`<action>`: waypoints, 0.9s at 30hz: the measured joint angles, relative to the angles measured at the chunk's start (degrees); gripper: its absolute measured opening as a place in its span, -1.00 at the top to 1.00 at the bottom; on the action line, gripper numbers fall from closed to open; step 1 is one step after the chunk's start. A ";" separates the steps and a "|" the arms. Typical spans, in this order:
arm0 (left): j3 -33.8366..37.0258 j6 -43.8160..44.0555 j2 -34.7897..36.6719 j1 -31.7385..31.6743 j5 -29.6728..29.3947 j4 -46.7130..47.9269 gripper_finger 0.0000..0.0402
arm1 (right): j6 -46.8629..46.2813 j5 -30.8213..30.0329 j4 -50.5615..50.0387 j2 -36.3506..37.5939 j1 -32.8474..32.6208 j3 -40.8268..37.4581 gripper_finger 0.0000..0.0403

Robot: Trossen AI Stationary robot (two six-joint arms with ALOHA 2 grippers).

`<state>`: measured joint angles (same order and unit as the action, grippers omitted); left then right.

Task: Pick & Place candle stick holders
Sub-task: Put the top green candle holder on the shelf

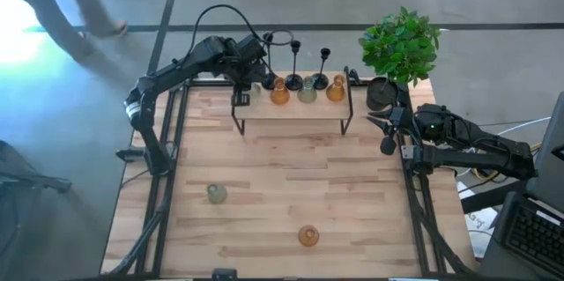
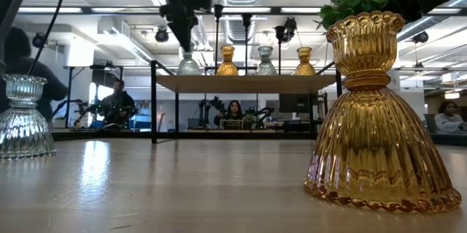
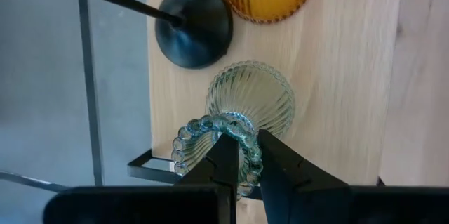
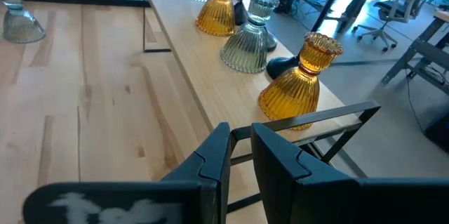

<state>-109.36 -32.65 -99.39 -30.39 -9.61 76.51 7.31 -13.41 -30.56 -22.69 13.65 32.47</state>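
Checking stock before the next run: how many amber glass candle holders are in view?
3. Two stand on the raised shelf: one amber holder left of the green one, another at the shelf's right end. The third stands alone on the table, near the front edge. None seems hidden.

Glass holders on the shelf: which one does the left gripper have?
The pale green holder at the shelf's left end, its rim pinched by the left gripper. The other shelf holders stand free, beside a black candlestick base.
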 joint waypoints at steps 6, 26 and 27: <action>0.00 -0.40 0.00 -0.65 -0.01 -0.72 0.83 | 0.00 0.00 0.01 0.00 0.02 -0.02 0.74; 0.07 -0.23 -0.83 -1.88 1.83 0.11 0.83 | 0.00 0.00 -0.01 0.00 0.01 -0.01 0.74; 0.10 -0.23 -0.83 -1.99 1.86 0.12 0.83 | 0.00 0.00 -0.01 -0.01 0.02 0.00 0.74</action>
<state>-109.26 -32.88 -100.22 -32.39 -7.75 76.63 7.31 -13.41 -30.57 -22.70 13.67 32.47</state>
